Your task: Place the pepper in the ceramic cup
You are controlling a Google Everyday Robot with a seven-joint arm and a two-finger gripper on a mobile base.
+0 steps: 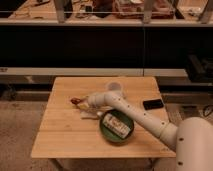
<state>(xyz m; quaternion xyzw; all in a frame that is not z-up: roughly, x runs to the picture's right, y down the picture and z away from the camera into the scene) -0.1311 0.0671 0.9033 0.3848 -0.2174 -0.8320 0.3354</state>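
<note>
Small dark red pepper [75, 101] shows against the wooden surface [60, 131], left of the white ceramic cup [114, 86]. The claw [85, 103] is right at it; its grip cannot be told. Pepper seems light, soft; pinch its middle.

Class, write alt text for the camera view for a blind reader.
A white robot arm reaches across a wooden table, its pincer at a small red pepper. A pale ceramic cup stands behind the arm, a green plate partly under it.
</note>
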